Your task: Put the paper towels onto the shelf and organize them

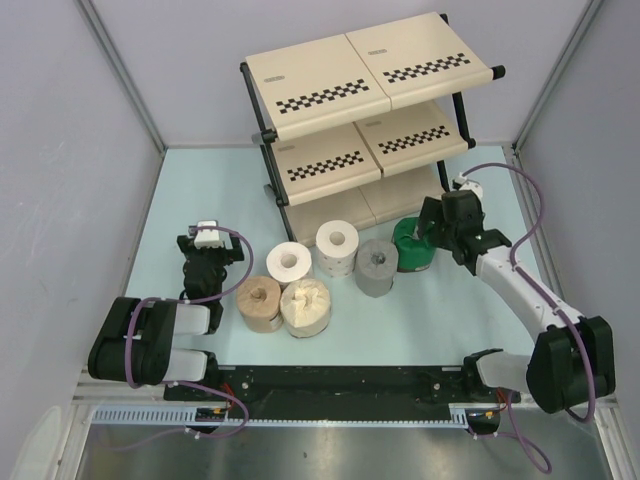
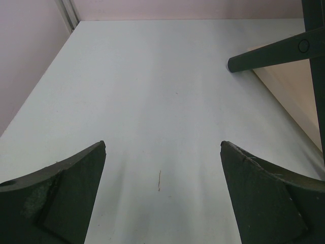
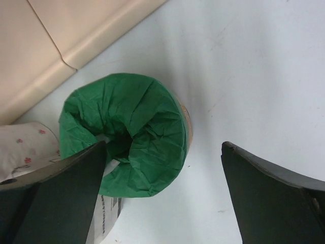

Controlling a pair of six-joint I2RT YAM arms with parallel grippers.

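Six paper towel rolls stand on the table in front of the shelf [image 1: 370, 75]: two white [image 1: 288, 263] [image 1: 337, 240], grey [image 1: 376, 263], green [image 1: 410, 248], tan-brown [image 1: 259, 300] and cream [image 1: 305, 303]. My right gripper [image 1: 438, 230] is open, just above the green roll [image 3: 127, 132]. Its left finger [image 3: 61, 188] hangs over the roll's centre hole; the right finger [image 3: 274, 193] is clear of it over bare table. A red-dotted white roll [image 3: 20, 147] shows at the left edge. My left gripper [image 1: 205, 250] [image 2: 162, 147] is open and empty, left of the rolls.
The shelf's lowest panel [image 3: 45, 46] lies just beyond the green roll. In the left wrist view a black shelf foot [image 2: 274, 53] and the lowest panel [image 2: 294, 96] are ahead on the right. Grey walls enclose the table on the left, right and back.
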